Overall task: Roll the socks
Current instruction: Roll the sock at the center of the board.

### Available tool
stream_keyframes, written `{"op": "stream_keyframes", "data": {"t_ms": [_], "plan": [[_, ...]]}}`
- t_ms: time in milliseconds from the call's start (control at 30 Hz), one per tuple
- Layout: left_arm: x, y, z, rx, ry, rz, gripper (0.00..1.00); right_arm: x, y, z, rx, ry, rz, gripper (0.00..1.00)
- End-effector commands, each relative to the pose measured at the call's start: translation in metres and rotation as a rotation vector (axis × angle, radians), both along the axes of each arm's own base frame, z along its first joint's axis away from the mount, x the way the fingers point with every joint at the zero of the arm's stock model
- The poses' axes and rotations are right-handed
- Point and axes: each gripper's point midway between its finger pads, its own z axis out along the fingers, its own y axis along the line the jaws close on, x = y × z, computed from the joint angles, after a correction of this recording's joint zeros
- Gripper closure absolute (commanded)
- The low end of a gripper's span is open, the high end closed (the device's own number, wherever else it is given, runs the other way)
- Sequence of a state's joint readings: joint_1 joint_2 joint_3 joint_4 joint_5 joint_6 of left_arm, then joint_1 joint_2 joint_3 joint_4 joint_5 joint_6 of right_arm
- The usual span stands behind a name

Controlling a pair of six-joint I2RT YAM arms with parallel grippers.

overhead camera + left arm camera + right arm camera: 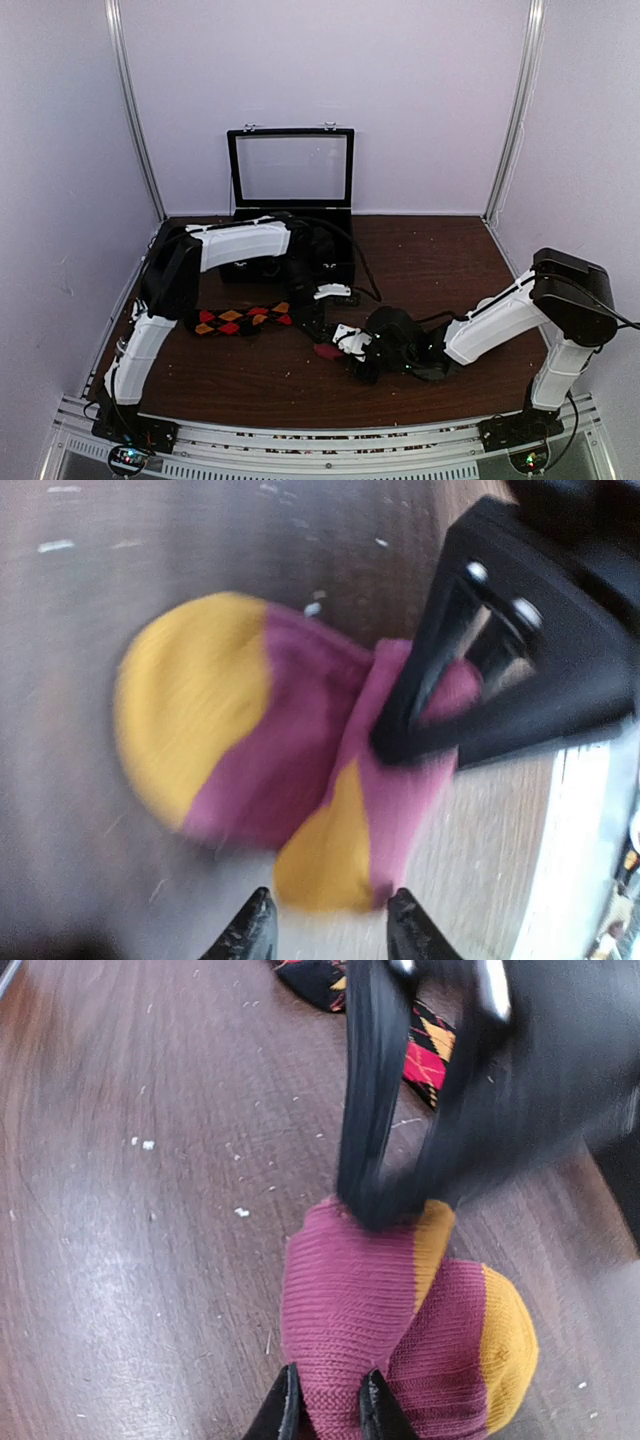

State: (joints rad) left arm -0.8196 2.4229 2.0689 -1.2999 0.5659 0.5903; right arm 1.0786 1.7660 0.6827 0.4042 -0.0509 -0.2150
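Observation:
The pink sock [390, 1310] lies bunched on the brown table, magenta ribbed with orange patches. It also shows in the left wrist view [290, 770] and as a small red spot from above [326, 351]. My right gripper [328, 1412] is shut on its near magenta fold. My left gripper [332, 925] stands open, its tips apart, with the sock's orange edge just ahead of them. From above, the left gripper [318, 322] and the right gripper [342, 354] meet over the sock. The black argyle sock [245, 320] lies flat to the left, and its end shows in the right wrist view [425, 1055].
A black case [340, 225] with its clear lid [290, 168] raised stands at the back, behind the left arm. White walls close in three sides. A metal rail [320, 450] runs along the table's near edge. White crumbs dot the wood.

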Motion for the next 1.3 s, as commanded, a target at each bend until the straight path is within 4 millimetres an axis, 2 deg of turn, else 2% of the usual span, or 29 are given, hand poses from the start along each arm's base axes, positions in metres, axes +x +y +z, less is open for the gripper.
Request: {"op": "stream_keyframes", "data": {"t_ms": [0, 100, 200, 333, 467, 567, 667, 900, 1167, 1267], "plan": [[0.044, -0.008, 0.066, -0.198, -0.235, 0.078, 0.60, -0.015, -0.034, -0.042, -0.020, 0.237, -0.091, 0.86], [0.040, -0.007, 0.091, -0.274, -0.288, 0.071, 0.59, -0.018, -0.037, -0.043, 0.060, 0.365, -0.113, 0.87], [0.024, -0.005, 0.095, -0.332, -0.264, 0.021, 0.58, -0.016, -0.040, -0.045, 0.134, 0.493, -0.153, 0.88], [-0.002, -0.002, 0.073, -0.331, -0.209, -0.071, 0.59, -0.014, -0.042, -0.055, 0.172, 0.645, -0.194, 0.88], [-0.023, -0.008, 0.053, -0.329, -0.190, -0.159, 0.62, -0.012, -0.045, -0.068, 0.176, 0.802, -0.251, 0.88], [-0.023, -0.013, 0.038, -0.295, -0.239, -0.200, 0.62, -0.003, -0.051, -0.068, 0.240, 0.879, -0.297, 0.89], [-0.020, -0.021, 0.032, -0.286, -0.277, -0.225, 0.62, 0.002, -0.058, -0.070, 0.267, 0.930, -0.340, 0.89], [-0.009, -0.033, 0.018, -0.258, -0.381, -0.271, 0.58, 0.000, -0.064, -0.079, 0.238, 1.007, -0.370, 0.88], [-0.006, -0.035, -0.004, -0.187, -0.450, -0.326, 0.57, 0.001, -0.065, -0.090, 0.235, 1.034, -0.396, 0.88], [-0.004, -0.034, -0.015, -0.165, -0.452, -0.333, 0.59, 0.001, -0.063, -0.088, 0.275, 1.043, -0.402, 0.87]]}}
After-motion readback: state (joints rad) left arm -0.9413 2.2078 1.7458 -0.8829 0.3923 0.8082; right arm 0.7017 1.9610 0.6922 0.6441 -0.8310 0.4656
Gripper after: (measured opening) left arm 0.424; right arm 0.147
